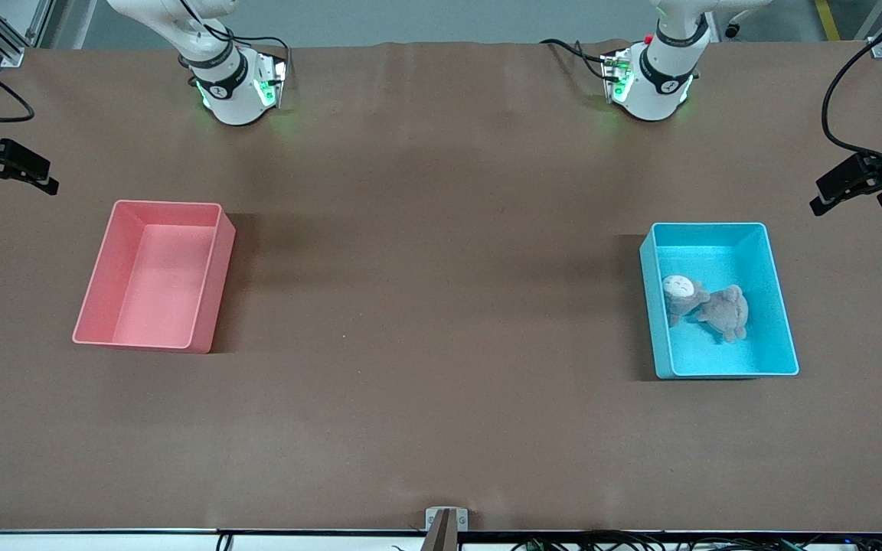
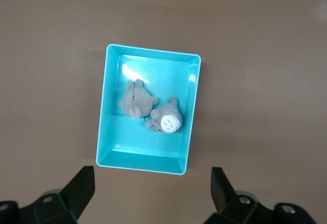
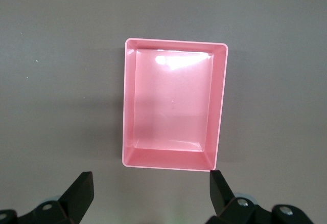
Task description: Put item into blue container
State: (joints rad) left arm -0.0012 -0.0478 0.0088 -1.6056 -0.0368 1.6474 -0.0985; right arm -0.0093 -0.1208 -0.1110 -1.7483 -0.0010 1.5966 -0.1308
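Both plush toys (image 1: 705, 306) already lie in the blue container (image 1: 782, 321), near the tabletop's left-arm end. The left tool (image 2: 150, 193) and right tool (image 3: 150, 193) hang wide and empty above. Any further reach risks knocking the container or pulling a toy out.

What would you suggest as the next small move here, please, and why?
Probably none beyond holding both arms high. Both plush toys already lie inside the blue container, the pink bin holds nothing, and no loose item shows on the table. The left gripper and right gripper hang open, holding nothing.
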